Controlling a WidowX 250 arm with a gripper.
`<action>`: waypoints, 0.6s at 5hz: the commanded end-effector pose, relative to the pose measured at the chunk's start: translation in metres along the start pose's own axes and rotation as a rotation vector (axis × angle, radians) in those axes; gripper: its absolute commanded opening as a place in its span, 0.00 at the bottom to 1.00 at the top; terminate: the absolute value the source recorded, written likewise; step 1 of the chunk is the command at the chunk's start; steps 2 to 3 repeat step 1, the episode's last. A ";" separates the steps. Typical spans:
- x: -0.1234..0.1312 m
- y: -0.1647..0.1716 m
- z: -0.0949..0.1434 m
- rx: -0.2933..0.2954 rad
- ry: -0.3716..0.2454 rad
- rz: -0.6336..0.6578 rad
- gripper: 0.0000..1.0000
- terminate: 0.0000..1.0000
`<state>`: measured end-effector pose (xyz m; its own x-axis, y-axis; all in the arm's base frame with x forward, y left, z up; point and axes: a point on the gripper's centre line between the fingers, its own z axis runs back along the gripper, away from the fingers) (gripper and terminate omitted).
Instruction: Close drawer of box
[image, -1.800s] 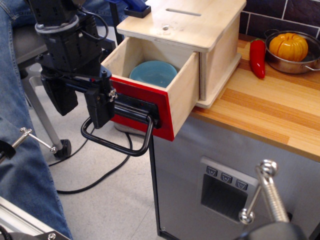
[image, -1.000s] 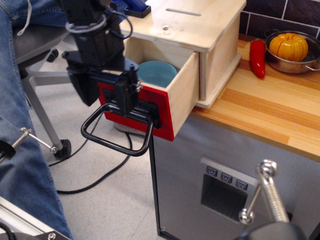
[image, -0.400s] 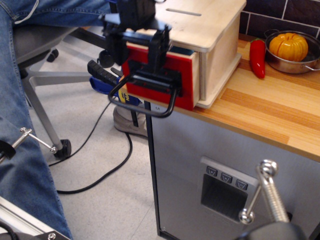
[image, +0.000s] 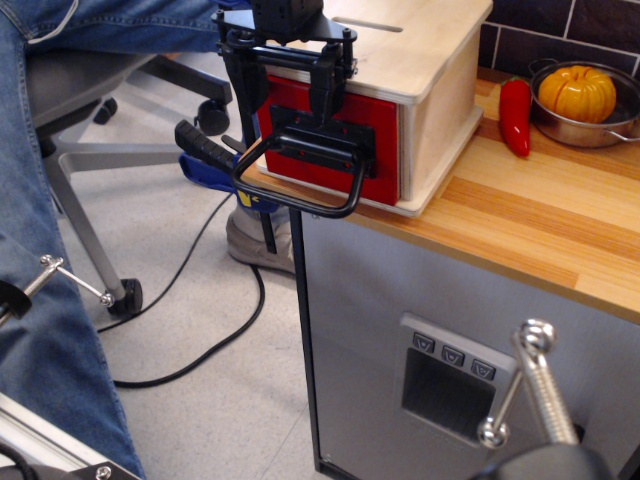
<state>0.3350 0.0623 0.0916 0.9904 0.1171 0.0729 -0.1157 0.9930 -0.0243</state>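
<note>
Glossy red-fronted plywood drawer (image: 345, 150) sits flush in the pale plywood box (image: 425, 75) on the wooden worktop (image: 530, 235), looks fully closed. Black gripper (image: 285, 75) is splayed open against the red front, grasping nothing, just above the black metal loop handle (image: 300, 180) (which hangs free). Risk: more push could slide the box along the worktop; retreating could snag the handle.
</note>
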 end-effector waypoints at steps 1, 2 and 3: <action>0.013 0.002 0.014 0.013 -0.061 0.025 1.00 1.00; 0.013 0.002 0.014 0.013 -0.061 0.025 1.00 1.00; 0.013 0.002 0.014 0.013 -0.061 0.025 1.00 1.00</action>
